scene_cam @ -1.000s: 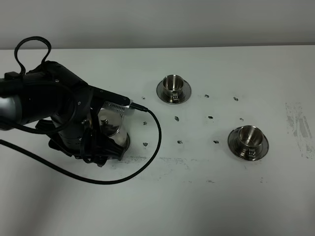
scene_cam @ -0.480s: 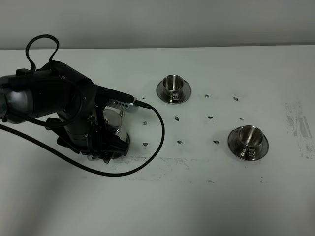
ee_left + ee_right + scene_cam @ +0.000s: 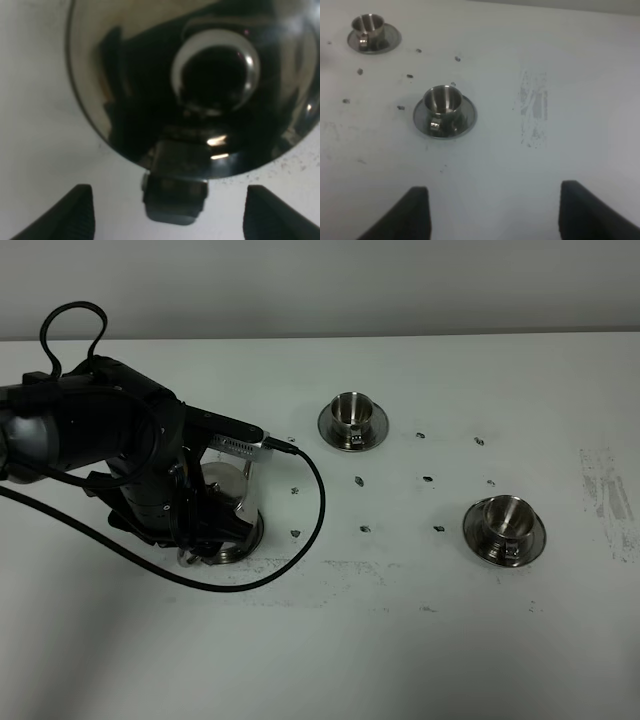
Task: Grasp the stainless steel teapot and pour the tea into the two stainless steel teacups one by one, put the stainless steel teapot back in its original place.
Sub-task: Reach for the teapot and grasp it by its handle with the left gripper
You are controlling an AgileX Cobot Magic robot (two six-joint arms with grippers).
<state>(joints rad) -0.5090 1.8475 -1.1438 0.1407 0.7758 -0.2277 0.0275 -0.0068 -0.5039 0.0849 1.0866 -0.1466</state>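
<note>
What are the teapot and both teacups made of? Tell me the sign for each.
Teapot: apparently polished steel; its lid gives a dark mirror reflection. Far teacup and near teacup: seemingly the same shiny metal, with bright glints on rim and wall. The exact alloy cannot be told by sight.

Left gripper (image 3: 175, 212) nudged leftward over teapot (image 3: 228, 490); cable (image 3: 322, 505) swayed.

Robot lab bench, bare scuffed white table (image 3: 420, 670), plain grey wall (image 3: 400, 280), cabled black arm (image 3: 90, 440)
</note>
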